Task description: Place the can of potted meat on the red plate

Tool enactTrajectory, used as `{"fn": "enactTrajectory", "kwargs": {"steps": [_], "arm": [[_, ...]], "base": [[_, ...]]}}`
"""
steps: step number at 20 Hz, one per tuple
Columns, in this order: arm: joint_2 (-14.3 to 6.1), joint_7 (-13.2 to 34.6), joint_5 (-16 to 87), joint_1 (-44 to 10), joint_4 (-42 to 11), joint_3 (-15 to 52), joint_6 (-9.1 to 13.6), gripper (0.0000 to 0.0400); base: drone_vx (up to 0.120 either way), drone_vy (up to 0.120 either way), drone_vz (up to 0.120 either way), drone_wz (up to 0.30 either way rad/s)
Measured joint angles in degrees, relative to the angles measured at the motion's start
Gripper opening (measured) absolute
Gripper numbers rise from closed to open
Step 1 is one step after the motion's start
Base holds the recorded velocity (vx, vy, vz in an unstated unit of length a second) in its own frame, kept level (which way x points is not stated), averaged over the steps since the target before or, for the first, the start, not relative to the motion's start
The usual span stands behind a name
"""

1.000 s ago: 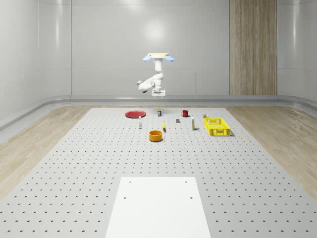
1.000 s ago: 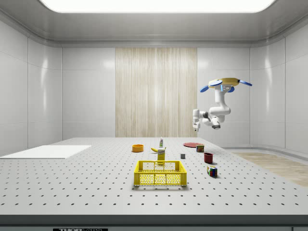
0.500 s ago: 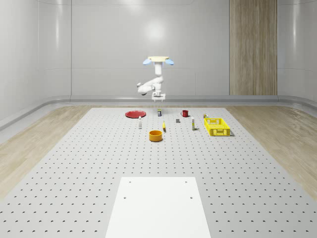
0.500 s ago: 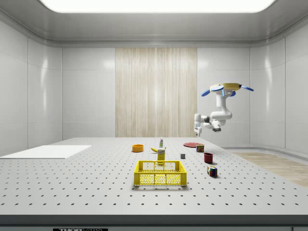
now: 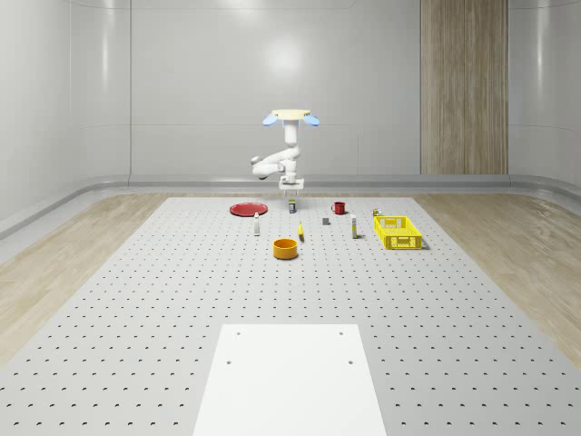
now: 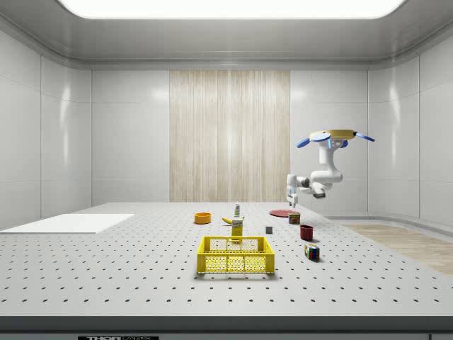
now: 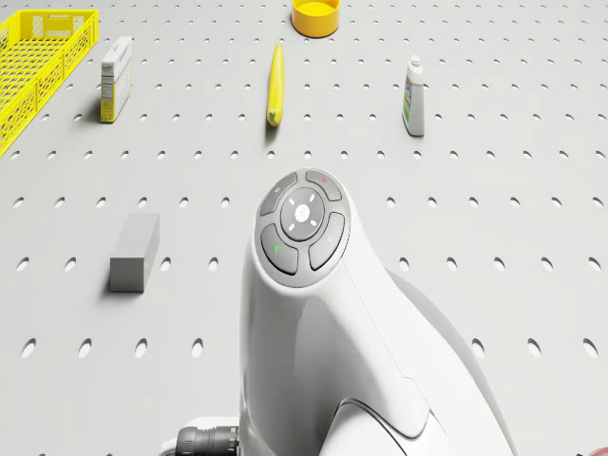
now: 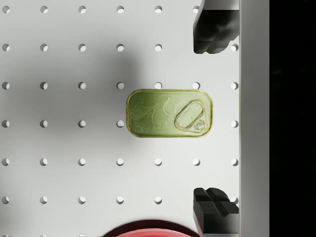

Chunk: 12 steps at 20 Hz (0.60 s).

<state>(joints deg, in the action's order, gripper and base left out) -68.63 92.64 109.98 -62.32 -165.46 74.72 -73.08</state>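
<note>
Pincer (image 8: 216, 118) spread wide above potted meat can (image 8: 170, 113) | drone (image 5: 290, 116) hovering | red plate (image 5: 247, 209) near

The can of potted meat (image 8: 170, 113) stands upright on the perforated table, its green rectangular lid with pull tab facing me, below and between my fingertips (image 8: 213, 29), apart from them. The red plate (image 8: 150, 229) lies near it.

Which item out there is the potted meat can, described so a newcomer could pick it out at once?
Start at the red plate near the far end of the perforated table. Just to the whole-scene view's right of it, the potted meat can stands on the table, directly under the hovering drone's open gripper. Unlike the round red mug beyond it, it is a rounded rectangular tin with a green pull-tab lid.
</note>
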Motion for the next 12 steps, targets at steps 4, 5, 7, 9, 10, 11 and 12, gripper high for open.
{"fn": "enactTrajectory", "kwargs": {"steps": [4, 5, 7, 9, 10, 11, 12], "arm": [[-1.1, 0.3, -0.5, -0.3, 0.1, 0.3, -1.0, 0.0400], [-1.3, 0.4, -0.7, -0.4, 0.1, 0.4, -1.2, 0.0400], [-1.8, 0.6, -0.9, -0.6, 0.1, 0.5, -1.7, 0.0400], [-2.2, 1.3, -1.1, -1.4, 0.1, 0.6, -2.0, 0.0400], [-2.4, 1.7, -1.2, -1.7, 0.2, 0.6, -2.2, 0.0400], [-2.6, 1.9, -1.1, -2.0, 0.2, 0.5, -2.5, 0.0400], [-2.9, 2.1, -0.8, -2.2, 0.3, 0.1, -2.9, 0.0400]], "base": [[0.000, 0.000, -0.120, 0.000], [0.000, 0.000, -0.120, 0.000], [0.000, 0.000, -0.020, 0.000], [0.000, 0.000, 0.000, 0.000], [0.000, 0.000, 0.000, 0.000], [0.000, 0.000, 0.000, 0.000], [0.000, 0.000, 0.000, 0.000]]}}
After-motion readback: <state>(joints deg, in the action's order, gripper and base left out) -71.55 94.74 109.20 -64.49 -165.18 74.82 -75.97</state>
